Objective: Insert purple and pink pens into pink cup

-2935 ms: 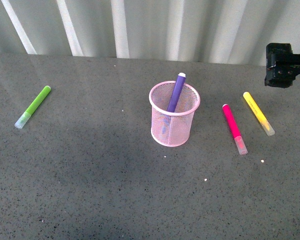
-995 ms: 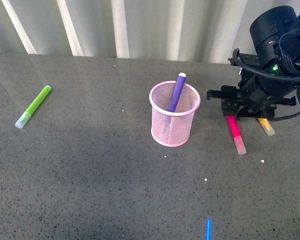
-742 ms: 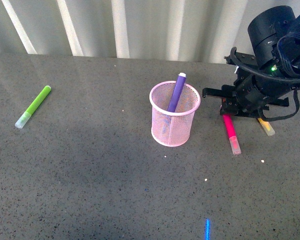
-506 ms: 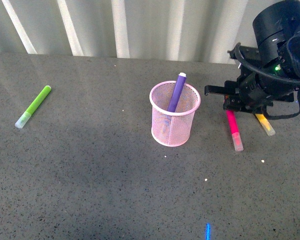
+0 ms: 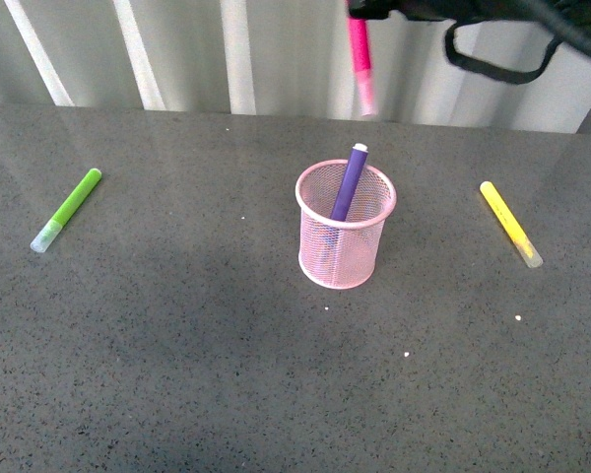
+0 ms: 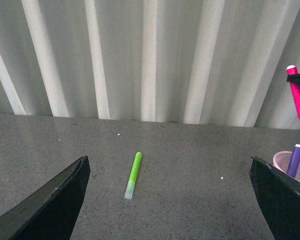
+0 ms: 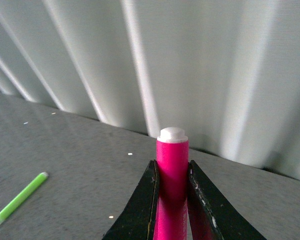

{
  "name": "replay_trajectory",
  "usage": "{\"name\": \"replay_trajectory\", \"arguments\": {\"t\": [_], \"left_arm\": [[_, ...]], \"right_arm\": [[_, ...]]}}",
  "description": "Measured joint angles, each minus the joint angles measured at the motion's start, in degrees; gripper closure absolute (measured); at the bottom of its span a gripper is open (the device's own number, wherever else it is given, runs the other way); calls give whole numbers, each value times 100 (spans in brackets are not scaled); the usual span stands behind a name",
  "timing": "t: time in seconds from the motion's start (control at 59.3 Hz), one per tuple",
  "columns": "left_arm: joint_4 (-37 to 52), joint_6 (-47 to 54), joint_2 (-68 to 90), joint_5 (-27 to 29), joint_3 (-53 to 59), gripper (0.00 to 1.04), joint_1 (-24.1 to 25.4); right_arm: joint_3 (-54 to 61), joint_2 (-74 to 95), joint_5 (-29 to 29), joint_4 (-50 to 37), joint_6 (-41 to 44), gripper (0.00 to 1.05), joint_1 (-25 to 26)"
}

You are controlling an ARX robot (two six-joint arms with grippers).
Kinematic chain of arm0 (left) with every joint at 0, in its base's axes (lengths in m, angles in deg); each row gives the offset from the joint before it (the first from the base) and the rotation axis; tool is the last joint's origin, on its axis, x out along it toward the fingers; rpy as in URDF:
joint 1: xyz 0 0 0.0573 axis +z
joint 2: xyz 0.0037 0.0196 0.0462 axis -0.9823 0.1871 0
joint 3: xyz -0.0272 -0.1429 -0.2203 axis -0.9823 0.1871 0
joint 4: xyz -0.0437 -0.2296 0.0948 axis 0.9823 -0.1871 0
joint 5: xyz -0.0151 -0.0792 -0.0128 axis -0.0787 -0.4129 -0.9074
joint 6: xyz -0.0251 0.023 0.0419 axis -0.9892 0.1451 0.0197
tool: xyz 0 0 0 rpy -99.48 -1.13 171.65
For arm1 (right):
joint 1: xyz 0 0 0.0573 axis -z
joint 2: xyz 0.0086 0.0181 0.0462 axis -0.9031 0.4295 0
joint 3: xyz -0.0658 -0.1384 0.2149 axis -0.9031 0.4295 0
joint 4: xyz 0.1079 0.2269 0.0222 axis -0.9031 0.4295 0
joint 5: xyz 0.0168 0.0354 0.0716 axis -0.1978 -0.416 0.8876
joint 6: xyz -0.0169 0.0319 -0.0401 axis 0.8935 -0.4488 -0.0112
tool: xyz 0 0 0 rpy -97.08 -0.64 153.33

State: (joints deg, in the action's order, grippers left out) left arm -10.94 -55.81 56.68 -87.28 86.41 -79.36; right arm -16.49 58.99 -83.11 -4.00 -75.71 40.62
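You are holding the pink pen [image 5: 360, 59] clamped cap-down in the right gripper [image 7: 172, 166] at top centre, above the pink cup [image 5: 340, 254] mid-frame, so be lining it over the opening, clear of the purple pen [image 5: 348, 187].

The speckled grey desk [image 5: 177, 374] is showing a reflective, stone-like finish, the pink cup [image 5: 340, 246] is displaying wire mesh under a smooth rolled rim, and the pink pen [image 5: 360, 54] is gleaming as glossy plastic.

purple pen [image 5: 351, 175] slanting in pink cup [image 5: 340, 258], gaps beside
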Motion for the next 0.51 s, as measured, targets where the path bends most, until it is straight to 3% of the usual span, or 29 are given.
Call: {"name": "replay_trajectory", "arguments": {"t": [0.186,0.506], "left_arm": [[0,0,0,0,0,7,0],[0,0,0,0,0,7,0]], "right_arm": [[195,570,-186,-1086,608,94,-378],[192,901,-365,-1255,776,94,-542]]}}
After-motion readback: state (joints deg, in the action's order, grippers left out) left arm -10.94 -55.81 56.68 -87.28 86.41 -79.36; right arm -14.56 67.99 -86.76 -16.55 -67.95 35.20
